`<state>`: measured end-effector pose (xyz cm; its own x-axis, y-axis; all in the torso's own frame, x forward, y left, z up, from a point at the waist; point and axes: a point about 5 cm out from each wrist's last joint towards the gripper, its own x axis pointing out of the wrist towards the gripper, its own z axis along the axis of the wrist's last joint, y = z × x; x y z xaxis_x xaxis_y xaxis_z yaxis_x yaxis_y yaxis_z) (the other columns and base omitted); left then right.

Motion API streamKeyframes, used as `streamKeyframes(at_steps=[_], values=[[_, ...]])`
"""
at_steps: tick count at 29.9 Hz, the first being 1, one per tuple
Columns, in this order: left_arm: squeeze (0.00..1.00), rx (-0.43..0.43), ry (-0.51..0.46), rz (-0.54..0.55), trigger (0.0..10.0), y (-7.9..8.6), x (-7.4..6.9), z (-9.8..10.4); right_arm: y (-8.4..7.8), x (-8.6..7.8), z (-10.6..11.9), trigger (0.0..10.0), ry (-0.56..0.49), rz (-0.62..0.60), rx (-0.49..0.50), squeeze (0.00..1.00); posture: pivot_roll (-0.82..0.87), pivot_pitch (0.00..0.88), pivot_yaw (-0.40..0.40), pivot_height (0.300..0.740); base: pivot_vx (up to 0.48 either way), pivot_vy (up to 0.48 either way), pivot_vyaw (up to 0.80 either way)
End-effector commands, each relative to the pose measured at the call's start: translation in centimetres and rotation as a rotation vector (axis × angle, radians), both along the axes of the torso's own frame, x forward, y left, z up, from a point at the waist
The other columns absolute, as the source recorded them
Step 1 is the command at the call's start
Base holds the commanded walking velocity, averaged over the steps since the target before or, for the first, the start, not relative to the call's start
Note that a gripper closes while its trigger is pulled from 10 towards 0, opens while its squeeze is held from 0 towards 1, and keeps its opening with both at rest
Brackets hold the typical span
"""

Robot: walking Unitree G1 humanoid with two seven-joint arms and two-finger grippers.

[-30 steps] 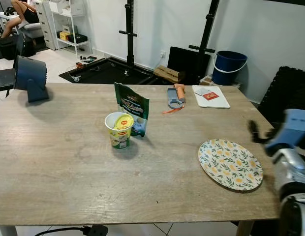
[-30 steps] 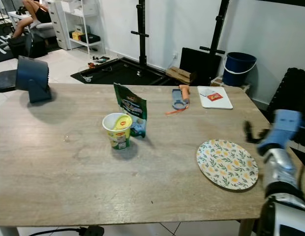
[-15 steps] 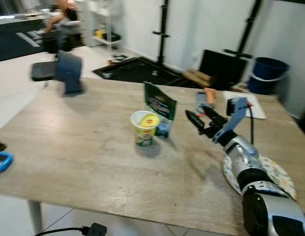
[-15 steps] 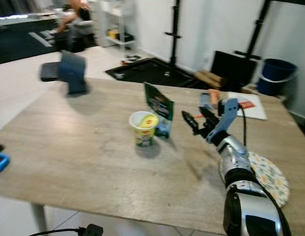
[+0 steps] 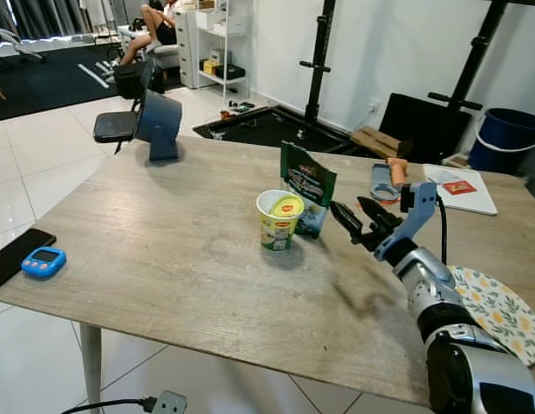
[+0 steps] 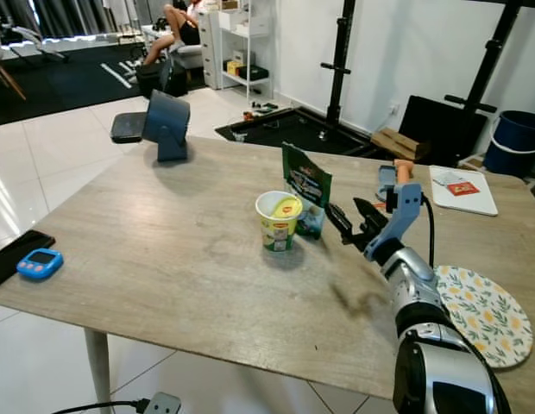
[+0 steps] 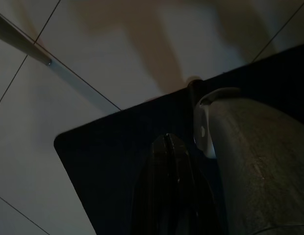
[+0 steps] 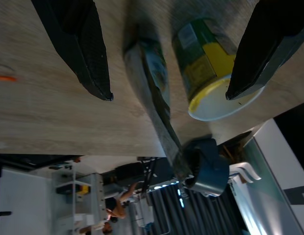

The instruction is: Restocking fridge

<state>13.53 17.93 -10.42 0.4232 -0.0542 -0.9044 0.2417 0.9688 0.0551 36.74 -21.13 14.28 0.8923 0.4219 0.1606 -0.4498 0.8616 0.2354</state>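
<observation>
A yellow-and-green noodle cup (image 5: 280,219) stands upright near the middle of the wooden table (image 5: 164,241). A green pouch (image 5: 308,185) stands right behind it, with a small gap between them. My right gripper (image 5: 345,203) hovers over the table just right of the pouch, open and holding nothing. In the right wrist view its two black fingers (image 8: 78,44) frame the cup (image 8: 211,73) and the pouch (image 8: 154,83) from a short distance. My left gripper (image 7: 167,186) hangs idle over a dark mat on the tiled floor, its fingers pressed together.
A flowered plate (image 5: 500,310) lies at the right edge, beside my right forearm. A white board (image 5: 462,185) and an orange-handled tool (image 5: 388,177) lie at the back right. A blue fan (image 5: 160,125) stands back left. A blue timer (image 5: 43,260) lies front left. A person (image 5: 155,21) sits far off.
The camera has swung, so the whole scene shifted. My right arm has risen from the table's right edge and reached over the table toward the pouch and cup, fingers open.
</observation>
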Motion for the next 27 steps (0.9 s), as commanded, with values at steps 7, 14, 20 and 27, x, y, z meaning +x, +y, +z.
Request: streamKeyframes(at_steps=[7, 14, 20, 27], values=[[0.00, 0.003, 0.074, -0.013, 10.0, -0.1, -1.9, -0.7, 0.7, 0.5, 0.3, 10.0, -0.001, -0.041, -0.031, 0.00, 0.01, 0.000, -0.051, 0.740, 0.000, 0.000, 0.00], [0.00, 0.007, 0.075, -0.021, 10.0, -0.1, -2.2, -0.7, 2.0, 1.1, 1.0, 10.0, -0.006, 0.002, -0.055, 0.00, 0.03, 0.023, -0.062, 0.740, 0.000, 0.000, 0.00], [0.00, 0.028, 0.096, -0.035, 10.0, 0.5, -3.3, -0.9, 2.8, 1.8, 2.2, 10.0, -0.026, 0.014, -0.059, 0.00, 0.06, 0.063, -0.065, 0.740, 0.000, 0.000, 0.00], [0.00, 0.033, 0.120, -0.026, 10.0, 1.0, -4.9, -1.2, 3.3, 2.2, 3.0, 10.0, -0.035, 0.014, -0.063, 0.00, 0.09, 0.117, -0.073, 0.740, 0.000, 0.000, 0.00]])
